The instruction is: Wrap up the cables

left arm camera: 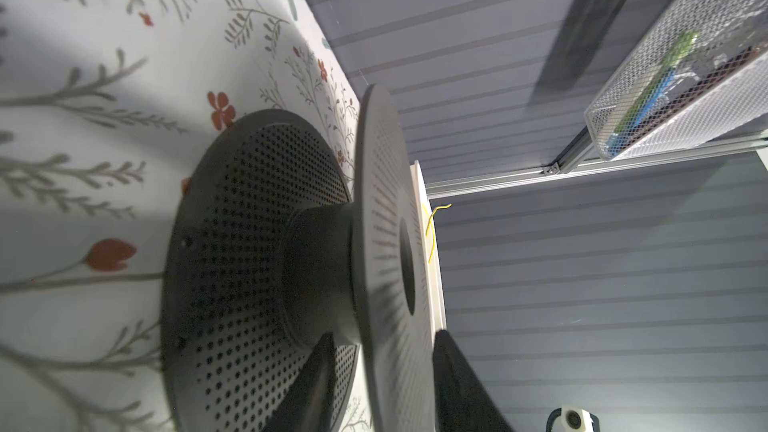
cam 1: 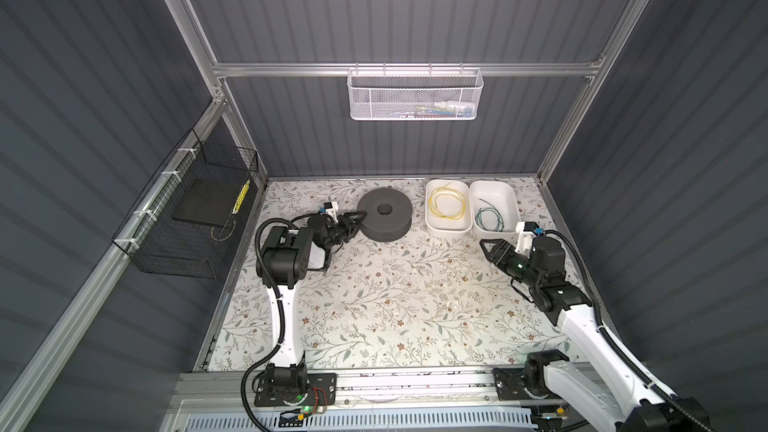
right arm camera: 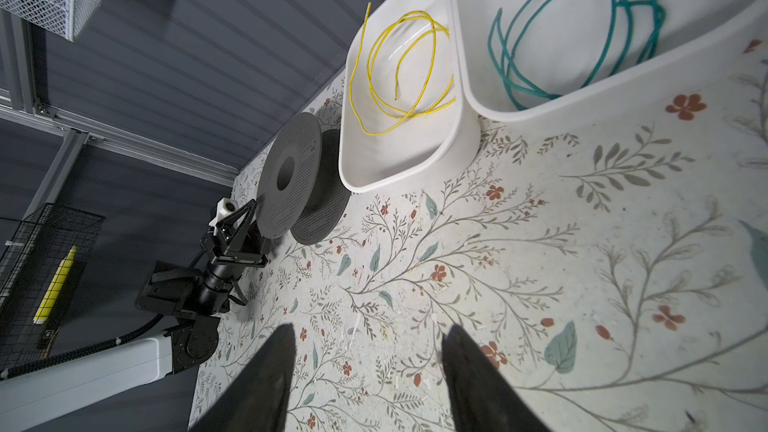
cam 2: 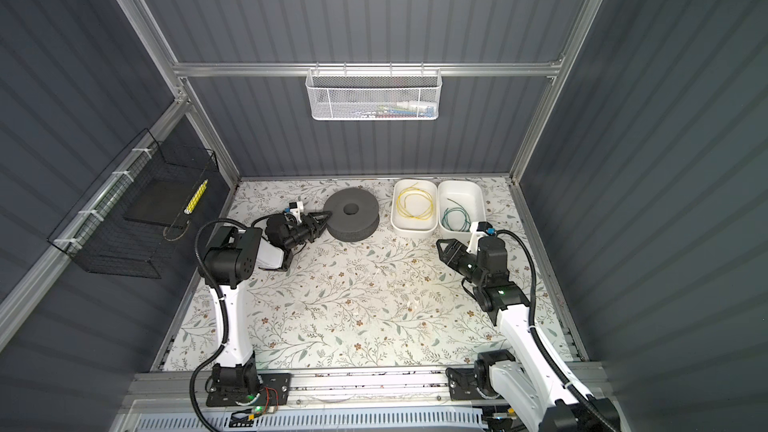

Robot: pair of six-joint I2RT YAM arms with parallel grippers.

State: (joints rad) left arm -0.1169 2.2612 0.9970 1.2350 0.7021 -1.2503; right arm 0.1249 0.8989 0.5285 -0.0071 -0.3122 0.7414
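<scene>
At the back of your floral-papered desk (cam 1: 395,305), the yellow cable (cam 1: 446,205) is lying in loose loops inside a white tray (cam 1: 446,231), untouched, with one end poking up above the tray's rim in the right wrist view (right arm camera: 399,76). A second white tray (cam 1: 509,201) is sitting against it on the right, holding a coiled green cable (cam 1: 488,218).

Your left gripper (cam 1: 361,216) is reaching in low at the empty black spool (cam 1: 384,214), which is lying flat just left of the trays. The jaws are standing apart with the rim of the spool's upper flange between them: in the left wrist view one finger (left arm camera: 316,388) is sitting in the gap between the two perforated flanges and its partner (left arm camera: 457,388) is on the outer face. You cannot tell from these views whether the fingers are pressing on the flange or only flanking it.

Your right gripper (cam 1: 488,251) is hovering over bare desk just in front of the green cable's tray, jaws spread and holding nothing (right arm camera: 365,347).

A white mesh basket (cam 1: 415,93) is hanging on the rear wall, and a black wire basket (cam 1: 187,222) on the left wall.
</scene>
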